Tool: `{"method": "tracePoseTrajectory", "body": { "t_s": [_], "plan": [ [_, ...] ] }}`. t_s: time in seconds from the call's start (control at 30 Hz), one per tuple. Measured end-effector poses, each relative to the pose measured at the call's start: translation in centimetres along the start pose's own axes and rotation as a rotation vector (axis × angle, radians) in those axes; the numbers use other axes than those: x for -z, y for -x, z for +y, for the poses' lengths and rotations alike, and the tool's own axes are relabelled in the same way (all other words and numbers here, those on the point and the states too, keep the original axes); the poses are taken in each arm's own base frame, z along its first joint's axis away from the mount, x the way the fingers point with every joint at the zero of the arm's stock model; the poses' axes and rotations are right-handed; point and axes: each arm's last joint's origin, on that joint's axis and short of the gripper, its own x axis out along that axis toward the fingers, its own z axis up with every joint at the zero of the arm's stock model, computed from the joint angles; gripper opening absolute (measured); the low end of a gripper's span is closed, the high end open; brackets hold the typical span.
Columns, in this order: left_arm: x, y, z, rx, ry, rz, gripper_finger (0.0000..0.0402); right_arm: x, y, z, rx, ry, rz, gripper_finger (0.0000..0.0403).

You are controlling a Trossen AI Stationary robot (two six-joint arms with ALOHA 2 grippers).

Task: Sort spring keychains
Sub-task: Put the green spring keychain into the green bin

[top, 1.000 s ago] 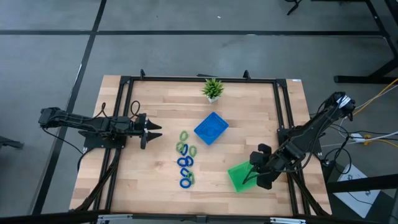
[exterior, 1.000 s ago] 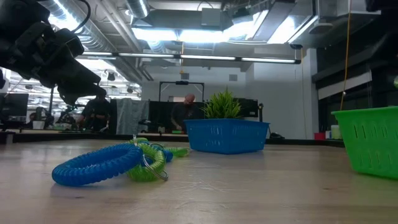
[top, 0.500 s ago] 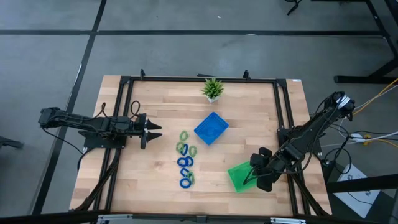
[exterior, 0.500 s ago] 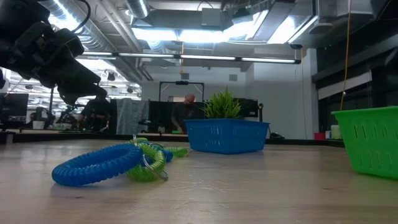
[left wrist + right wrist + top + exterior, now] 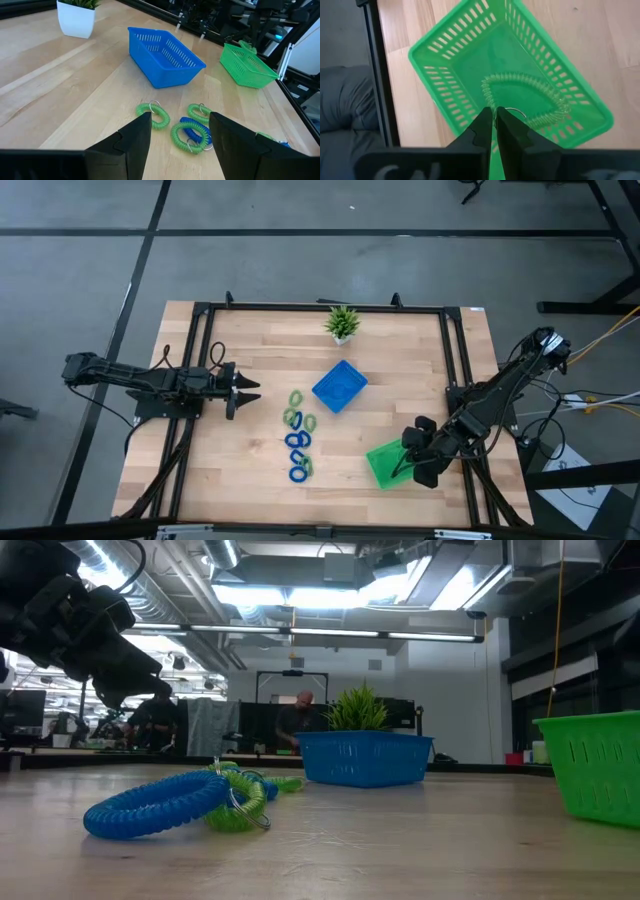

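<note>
The tabletop [image 5: 250, 350] is pale butcher-block wood edged by a dark metal frame. A small potted plant [image 5: 342, 323] in a white pot stands at 12 o'clock near the far edge. A blue basket [image 5: 339, 386] sits just right of centre, tilted on its corner. A green basket [image 5: 382, 463] lies toward 4 o'clock. The spring keychains [image 5: 299, 436], blue and light green coils, cluster in a loose line from centre toward 6 o'clock.

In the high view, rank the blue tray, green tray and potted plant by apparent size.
1. Blue square plastic tray
2. Green square plastic tray, partly hidden by the right gripper, so it may match the blue
3. Small green potted plant
</note>
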Motion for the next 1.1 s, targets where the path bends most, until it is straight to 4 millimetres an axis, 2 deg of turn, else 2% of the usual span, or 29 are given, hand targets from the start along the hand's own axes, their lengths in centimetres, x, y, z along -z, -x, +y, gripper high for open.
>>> {"method": "tracePoseTrajectory", "body": {
  "t_s": [0.2,0.63,1.1],
  "plan": [
    [0.0,0.0,0.0,0.0,0.0,0.0,0.0194,-0.01,0.0,0.01,0.0,0.043,0.0,0.0045],
    [0.0,0.0,0.0,0.0,0.0,0.0,0.0194,-0.01,0.01,0.02,-0.001,0.044,-0.001,0.0135],
    [0.0,0.0,0.0,0.0,0.0,0.0,0.0194,-0.13,0.0,0.19,-0.018,0.037,-0.012,0.014]
  ]
}}
